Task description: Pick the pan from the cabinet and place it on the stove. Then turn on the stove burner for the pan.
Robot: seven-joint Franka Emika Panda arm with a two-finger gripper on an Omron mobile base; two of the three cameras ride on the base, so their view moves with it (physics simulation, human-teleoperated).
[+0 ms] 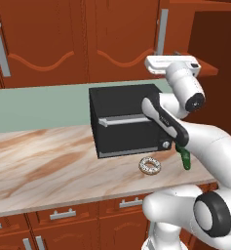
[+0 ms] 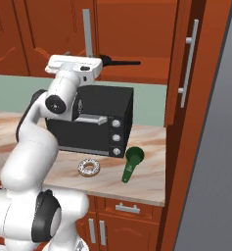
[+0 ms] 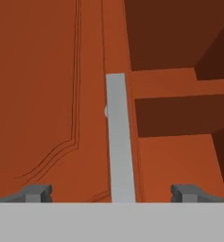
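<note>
Pan handle lies level, pointing right (inside cabinet).

Reddish-brown cabinet — silver handle, seemingly plain

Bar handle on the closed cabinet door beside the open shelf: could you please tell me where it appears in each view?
Left base view: the bar handle stands upper right, above the toaster's right edge.
Right base view: upper left of centre, above the toaster.
Hand view: centre, running down between the open gripper's tips.
Shared landmark: the open shelf just right of it.
</note>
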